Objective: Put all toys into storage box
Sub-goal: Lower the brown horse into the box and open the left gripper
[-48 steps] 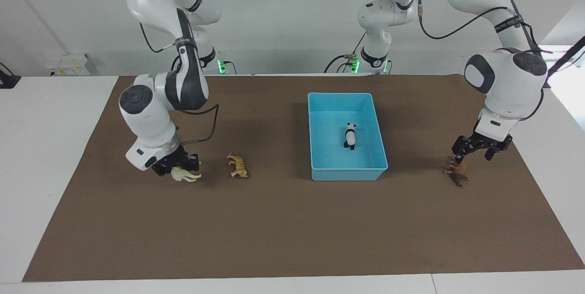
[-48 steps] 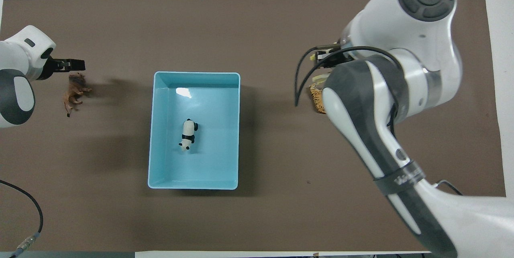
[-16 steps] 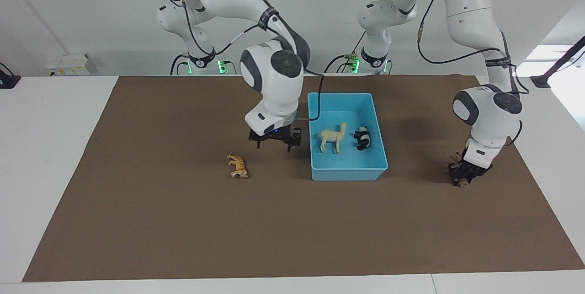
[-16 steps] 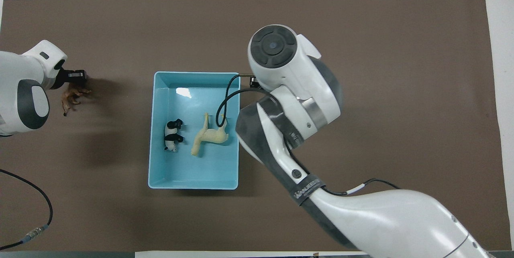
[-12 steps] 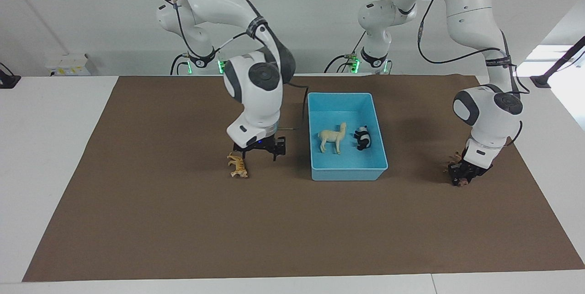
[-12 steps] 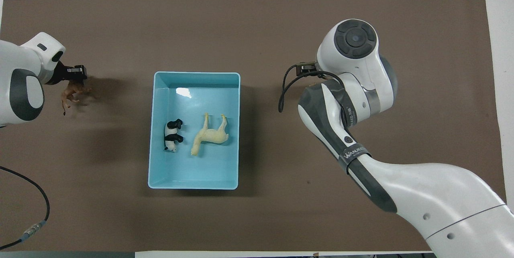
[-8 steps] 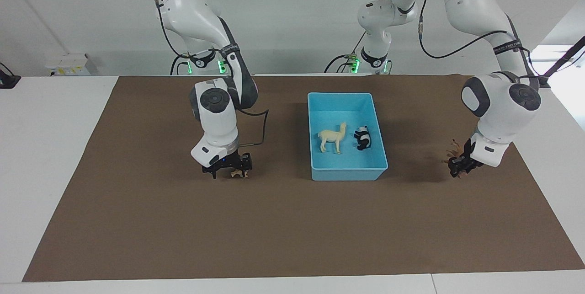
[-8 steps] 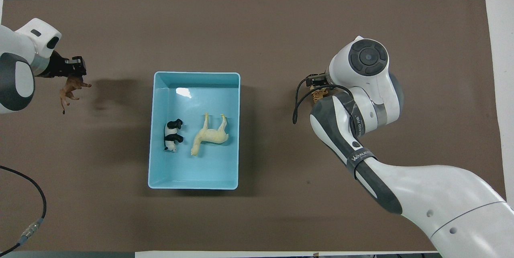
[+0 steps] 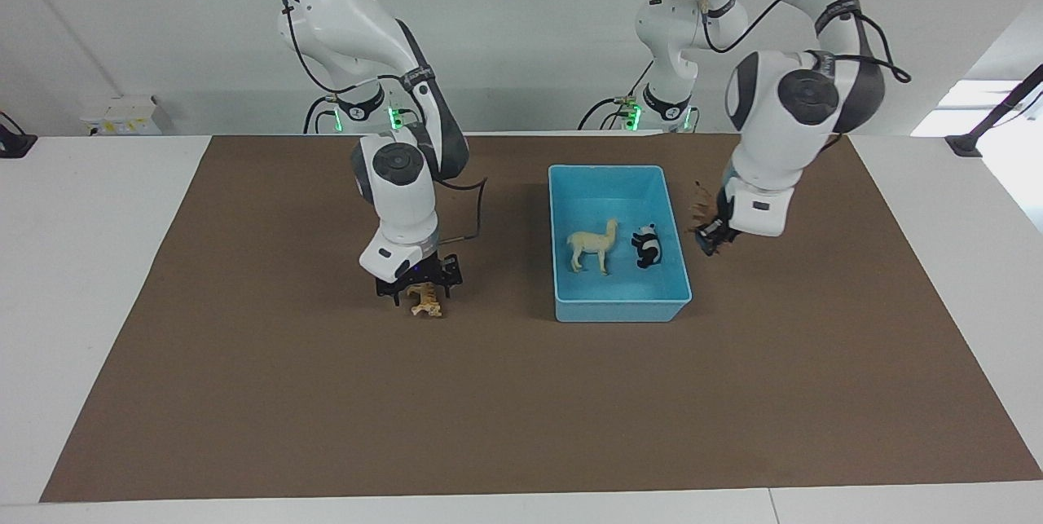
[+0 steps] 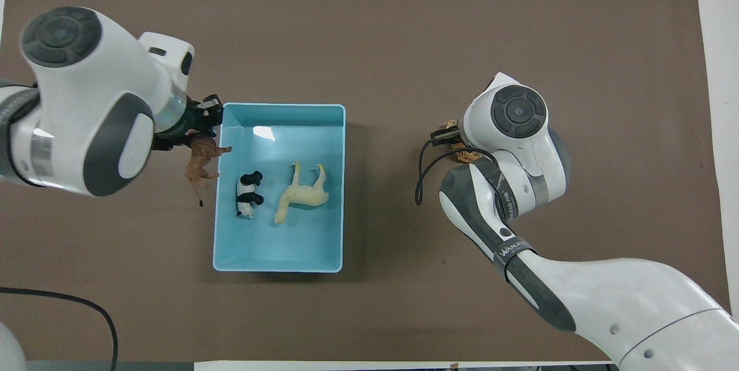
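Observation:
The light blue storage box [image 9: 619, 310] [image 10: 277, 264] stands mid-table. The cream-white horse [image 9: 593, 245] [image 10: 303, 193] and the black-and-white panda [image 9: 648, 245] [image 10: 248, 194] are in it. My left gripper [image 9: 707, 240] [image 10: 203, 120] is shut on the brown lion [image 9: 699, 206] [image 10: 201, 163] and holds it in the air just outside the box's wall at the left arm's end. My right gripper [image 9: 418, 284] is open and low over the orange tiger [image 9: 425, 302] [image 10: 465, 156], with a finger on each side. In the overhead view my right wrist hides most of the tiger.
A brown mat [image 9: 521, 410] [image 10: 369, 36] covers the table, with white tabletop [image 9: 81, 263] around it. The right arm's cable [image 10: 424, 175] loops between the tiger and the box.
My right gripper left the horse in the box, moved to the tiger and came down over it. My left gripper shut on the lion, lifted it and carried it to the box's side.

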You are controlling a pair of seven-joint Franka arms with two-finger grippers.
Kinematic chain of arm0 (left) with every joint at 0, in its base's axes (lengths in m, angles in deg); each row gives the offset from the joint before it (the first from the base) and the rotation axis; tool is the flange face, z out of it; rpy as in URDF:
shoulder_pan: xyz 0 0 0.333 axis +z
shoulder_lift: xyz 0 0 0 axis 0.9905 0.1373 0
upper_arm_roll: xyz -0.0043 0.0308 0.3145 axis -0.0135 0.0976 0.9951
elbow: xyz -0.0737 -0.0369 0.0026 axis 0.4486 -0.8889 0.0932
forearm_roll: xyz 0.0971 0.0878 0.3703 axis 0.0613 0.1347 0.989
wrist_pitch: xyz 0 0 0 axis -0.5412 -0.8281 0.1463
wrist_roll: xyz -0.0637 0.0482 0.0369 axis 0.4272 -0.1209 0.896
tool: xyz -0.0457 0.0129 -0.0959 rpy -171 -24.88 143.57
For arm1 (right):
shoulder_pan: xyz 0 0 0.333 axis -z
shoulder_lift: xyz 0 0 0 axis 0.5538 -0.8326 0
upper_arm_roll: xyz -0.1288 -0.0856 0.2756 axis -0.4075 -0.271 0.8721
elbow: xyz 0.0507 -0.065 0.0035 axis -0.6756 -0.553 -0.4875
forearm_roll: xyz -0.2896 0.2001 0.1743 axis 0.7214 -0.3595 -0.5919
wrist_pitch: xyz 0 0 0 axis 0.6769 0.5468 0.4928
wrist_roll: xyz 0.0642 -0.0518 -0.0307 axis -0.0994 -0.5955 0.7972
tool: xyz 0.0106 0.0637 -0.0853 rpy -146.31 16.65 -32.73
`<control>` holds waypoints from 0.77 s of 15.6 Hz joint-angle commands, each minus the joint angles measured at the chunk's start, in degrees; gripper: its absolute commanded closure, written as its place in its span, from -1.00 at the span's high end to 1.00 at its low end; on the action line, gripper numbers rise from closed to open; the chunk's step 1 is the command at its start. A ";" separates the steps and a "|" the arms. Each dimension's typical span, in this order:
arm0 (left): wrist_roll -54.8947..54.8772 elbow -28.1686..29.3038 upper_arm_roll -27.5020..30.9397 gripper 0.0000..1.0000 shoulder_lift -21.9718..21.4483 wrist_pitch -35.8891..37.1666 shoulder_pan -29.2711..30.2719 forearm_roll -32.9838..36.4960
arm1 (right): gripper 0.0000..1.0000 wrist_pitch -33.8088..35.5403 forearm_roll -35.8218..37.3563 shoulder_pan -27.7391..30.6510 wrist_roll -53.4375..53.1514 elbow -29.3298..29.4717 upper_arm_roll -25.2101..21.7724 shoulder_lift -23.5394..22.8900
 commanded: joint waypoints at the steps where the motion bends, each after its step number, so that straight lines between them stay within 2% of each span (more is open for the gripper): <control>1: 4.13 8.33 1.00 -0.04 -3.85 -5.86 -3.04 -0.27 | 1.00 -4.24 -2.07 0.15 1.25 -5.35 0.43 2.21; 2: 4.39 8.96 1.00 0.50 -4.04 -6.58 -3.14 -0.27 | 0.93 -5.11 -3.21 -0.03 1.24 -5.53 0.43 1.95; 3: 4.48 8.79 0.91 0.99 -4.04 -6.41 -3.14 -0.27 | 0.67 -6.08 -3.40 -0.03 1.24 -6.23 0.43 1.95; 5: 4.22 8.44 1.00 1.00 -4.21 -6.23 -3.05 -0.27 | -0.99 -6.00 -3.49 -0.12 0.37 -6.33 0.43 1.95; 8: 0.38 7.83 1.61 1.00 -6.40 -5.27 -0.95 -0.27 | -1.00 -3.03 -3.49 -0.12 -0.86 -4.40 0.43 1.86; 10: -8.13 6.16 1.62 1.00 -7.72 -2.03 2.47 -0.27 | -1.00 0.31 -3.49 -0.03 -0.95 -2.11 0.43 1.60; 12: -17.18 2.66 1.70 1.00 -8.17 3.93 4.85 -0.18 | -1.00 0.68 -3.49 -0.03 -0.95 -1.76 0.43 1.60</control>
